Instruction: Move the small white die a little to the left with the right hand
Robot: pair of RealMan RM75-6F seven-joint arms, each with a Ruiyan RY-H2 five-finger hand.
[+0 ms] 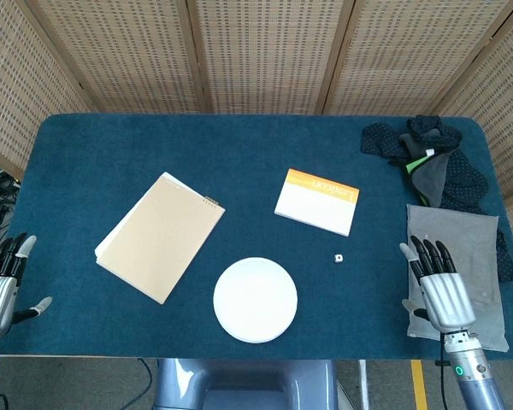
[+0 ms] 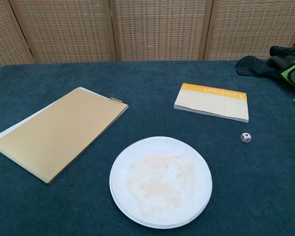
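Observation:
The small white die [image 1: 338, 258] lies on the blue table, just below the orange-and-white book; in the chest view the die [image 2: 246, 137] shows a red pip on top. My right hand [image 1: 436, 282] hovers over the grey cloth to the right of the die, fingers spread, holding nothing. My left hand [image 1: 2, 278] is at the table's left edge, fingers apart, also holding nothing. Neither hand shows in the chest view.
A white plate [image 1: 255, 300] lies left of and nearer than the die. An orange-and-white book [image 1: 317, 201] lies behind the die. A tan notebook [image 1: 160, 236] is at left. A grey cloth [image 1: 462, 256] and dark clothes [image 1: 427, 149] are at right.

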